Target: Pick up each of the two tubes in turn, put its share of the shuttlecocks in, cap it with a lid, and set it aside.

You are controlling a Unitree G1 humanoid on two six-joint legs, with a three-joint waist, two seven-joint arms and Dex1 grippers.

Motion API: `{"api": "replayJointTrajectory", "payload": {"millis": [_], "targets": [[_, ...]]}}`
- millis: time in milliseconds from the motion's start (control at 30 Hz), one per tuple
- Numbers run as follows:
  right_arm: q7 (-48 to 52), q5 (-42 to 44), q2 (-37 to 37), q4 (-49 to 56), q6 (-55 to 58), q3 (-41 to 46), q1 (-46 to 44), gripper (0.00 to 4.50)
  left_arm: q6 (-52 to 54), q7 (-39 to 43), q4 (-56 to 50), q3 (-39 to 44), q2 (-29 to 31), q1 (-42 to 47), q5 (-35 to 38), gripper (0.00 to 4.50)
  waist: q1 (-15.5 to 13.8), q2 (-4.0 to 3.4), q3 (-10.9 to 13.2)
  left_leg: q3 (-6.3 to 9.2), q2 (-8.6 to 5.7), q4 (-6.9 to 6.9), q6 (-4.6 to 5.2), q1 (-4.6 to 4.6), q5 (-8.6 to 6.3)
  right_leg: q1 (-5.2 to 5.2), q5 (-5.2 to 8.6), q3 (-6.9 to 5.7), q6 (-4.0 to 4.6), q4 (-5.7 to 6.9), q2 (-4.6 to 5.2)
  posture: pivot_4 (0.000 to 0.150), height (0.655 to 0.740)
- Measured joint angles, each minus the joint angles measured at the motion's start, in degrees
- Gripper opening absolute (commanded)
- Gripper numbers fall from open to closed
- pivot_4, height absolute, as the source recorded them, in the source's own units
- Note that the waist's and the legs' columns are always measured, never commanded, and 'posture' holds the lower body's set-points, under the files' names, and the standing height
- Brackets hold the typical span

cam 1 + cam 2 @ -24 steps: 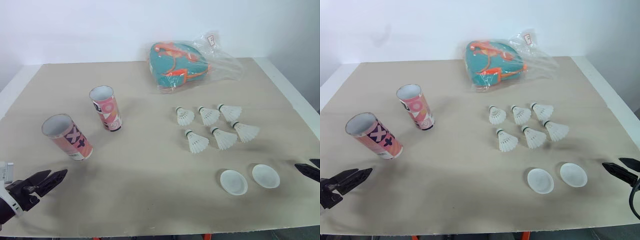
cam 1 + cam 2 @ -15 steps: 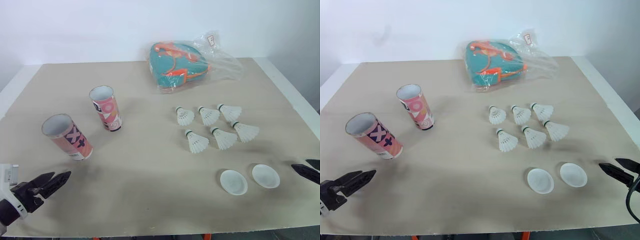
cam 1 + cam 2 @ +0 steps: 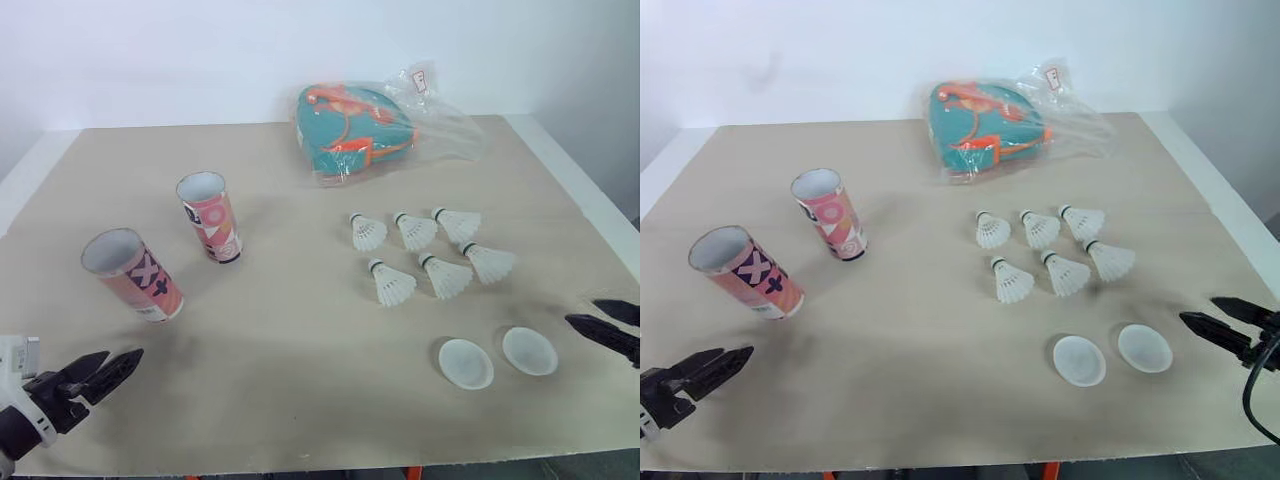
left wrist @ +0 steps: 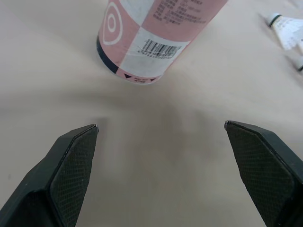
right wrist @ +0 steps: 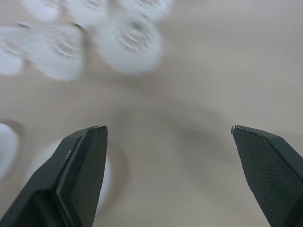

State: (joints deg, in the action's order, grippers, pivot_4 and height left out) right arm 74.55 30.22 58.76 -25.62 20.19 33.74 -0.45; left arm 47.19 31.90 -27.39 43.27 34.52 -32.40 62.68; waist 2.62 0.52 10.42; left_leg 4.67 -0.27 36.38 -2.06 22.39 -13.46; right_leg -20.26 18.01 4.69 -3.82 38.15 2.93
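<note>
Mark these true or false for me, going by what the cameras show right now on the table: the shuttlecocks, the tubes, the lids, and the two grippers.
1. Six shuttlecocks lie on the table. True.
2. One tube is already capped. False: both tubes stand open at the top, and both lids lie on the table.
3. The left gripper is shut on a tube. False: it is open, holds nothing, and is short of the tubes.
4. The lids lie side by side, on the side of the right gripper. True.
</note>
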Motion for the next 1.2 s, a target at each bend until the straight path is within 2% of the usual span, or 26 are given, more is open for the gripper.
{"api": "replayJointTrajectory", "payload": {"millis": [333, 500, 633, 967, 1033, 1133, 1200], "targets": [[-2.8, 5.8, -7.0, 25.9, 8.3, -7.3, 1.6, 4.50, -4.9, 3.2, 2.5, 0.2, -3.4, -3.7, -3.8, 4.47, 0.0, 0.07, 0.0, 0.07, 0.03, 0.01, -0.02, 0.04, 0.00, -0.03, -0.01, -0.01, 0.01, 0.00, -0.04, 0.150, 0.7387], [-5.3, 10.7, -9.8, 37.6, 12.4, -13.3, -4.2, 4.50, -8.2, 5.4, 8.6, 2.2, -5.4, -4.0, -4.4, 4.47, 0.0, 0.17, 0.1, 0.12, 0.16, 0.01, -0.06, 0.05, 0.02, -0.11, -0.10, -0.12, 0.16, 0.01, -0.13, 0.150, 0.7387], [-7.3, 14.0, -12.0, 43.8, 14.9, -18.1, -9.0, 4.50, -11.9, 6.3, 8.7, 4.0, -9.1, -4.3, -4.1, 4.47, -0.3, 0.67, 0.0, 0.18, 0.18, 0.01, -0.07, 0.14, 0.02, -0.14, -0.09, -0.18, 0.14, -0.01, -0.01, 0.150, 0.7387], [-10.1, 15.7, -15.4, 47.0, 16.9, -23.8, -11.3, 4.50, -21.1, 7.4, 6.4, 4.3, -12.2, -4.0, -8.9, 4.47, -1.2, 0.92, -0.1, 0.22, 0.14, 0.01, -0.10, 0.19, 0.00, -0.18, -0.10, -0.30, 0.16, -0.04, 0.09, 0.150, 0.7387], [-10.8, 16.3, -16.9, 47.3, 17.5, -25.4, -12.2, 4.50, -26.6, 7.3, 2.8, 2.2, -15.0, -5.2, -14.6, 4.47, -1.2, 0.95, -0.1, 0.14, 0.13, 0.01, -0.11, 0.19, -0.01, -0.18, -0.11, -0.27, 0.17, -0.08, 0.10, 0.150, 0.7387], [-10.9, 16.5, -17.6, 47.2, 17.8, -27.2, -14.0, 4.50, -30.8, 6.8, -2.4, -1.9, -16.1, -5.4, -20.4, 4.47, -1.3, 0.97, -0.1, 0.18, 0.11, 0.03, -0.14, 0.19, 0.01, -0.18, -0.14, -0.30, 0.20, -0.08, 0.00, 0.150, 0.7387], [-11.4, 16.3, -18.9, 46.7, 17.8, -28.5, -14.9, 4.50, -31.8, 4.9, -3.3, -8.5, -16.3, -4.1, -25.9, 4.47, -1.3, 0.94, -0.1, 0.21, 0.15, 0.02, -0.13, 0.19, 0.00, -0.18, -0.14, -0.31, 0.21, -0.06, -0.08, 0.150, 0.7387]]}}
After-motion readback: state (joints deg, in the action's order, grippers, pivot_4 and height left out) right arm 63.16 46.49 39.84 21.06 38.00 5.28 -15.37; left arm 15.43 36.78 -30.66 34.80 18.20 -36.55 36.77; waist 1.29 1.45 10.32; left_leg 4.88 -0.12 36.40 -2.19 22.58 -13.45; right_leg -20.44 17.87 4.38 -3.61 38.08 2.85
